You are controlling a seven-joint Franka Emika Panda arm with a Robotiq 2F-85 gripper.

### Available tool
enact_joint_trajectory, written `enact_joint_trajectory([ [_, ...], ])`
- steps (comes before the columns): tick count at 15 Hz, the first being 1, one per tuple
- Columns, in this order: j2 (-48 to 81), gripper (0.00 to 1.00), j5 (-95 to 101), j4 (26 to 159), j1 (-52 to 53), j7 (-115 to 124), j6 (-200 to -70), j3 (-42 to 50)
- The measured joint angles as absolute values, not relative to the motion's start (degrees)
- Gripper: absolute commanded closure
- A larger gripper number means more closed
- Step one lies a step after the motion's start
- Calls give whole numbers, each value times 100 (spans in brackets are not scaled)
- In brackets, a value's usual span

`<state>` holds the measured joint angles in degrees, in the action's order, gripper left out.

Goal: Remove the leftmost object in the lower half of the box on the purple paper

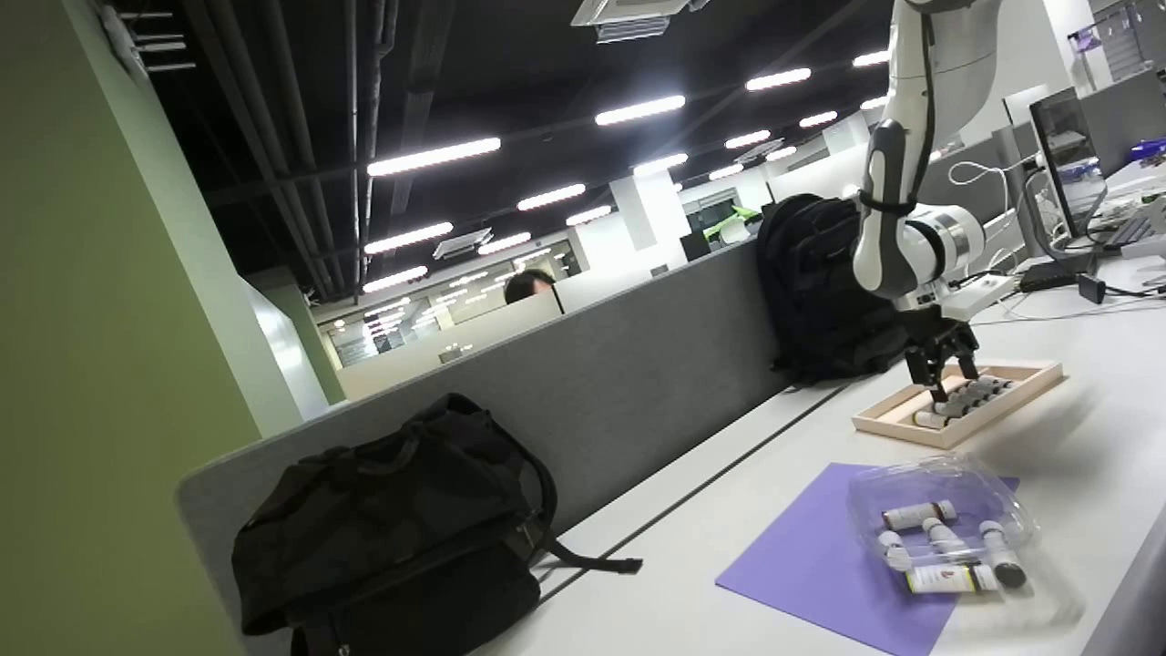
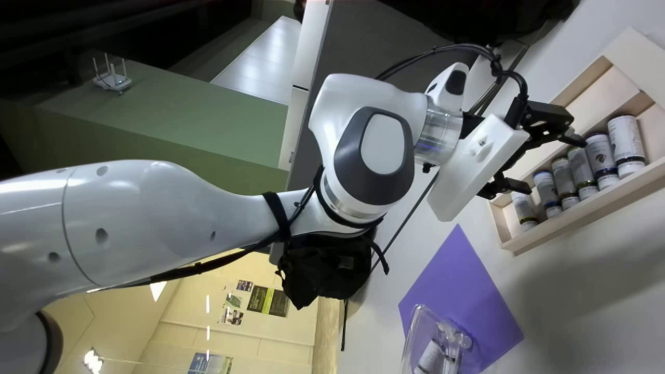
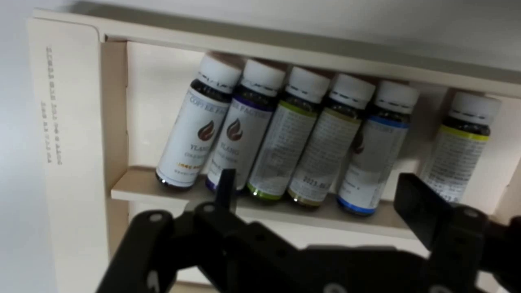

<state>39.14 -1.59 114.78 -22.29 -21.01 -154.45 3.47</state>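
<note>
Spread wide and holding nothing, the tool point(image 3: 319, 191) hangs over six bottles point(image 3: 281, 154) in a wooden box point(image 3: 69, 183), labels point(image 3: 193, 142) legible only in the wrist view; both exterior views add purple paper point(image 1: 802, 556).

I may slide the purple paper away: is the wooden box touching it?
Apart: in an exterior view, a strip of white table shows between the wooden box and the purple paper.

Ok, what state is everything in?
Black two-fingered claw: open.
Shallow pale wooden box: uncovered.
Six cylindrical white-labelled bottles inside: capped; five grouped, one apart.
Clear plastic container: holding more bottles; lid unclear.
Purple rectangular paper: flat, partly covered.
Black fabric backpacks: zips unclear.
Long white ceiling lights: lit.
</note>
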Motion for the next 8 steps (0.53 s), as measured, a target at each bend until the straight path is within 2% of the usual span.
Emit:
enact_joint_trajectory([
  [8,3899,0,-223,11472,-2300,-2347,-15392,-15],
])
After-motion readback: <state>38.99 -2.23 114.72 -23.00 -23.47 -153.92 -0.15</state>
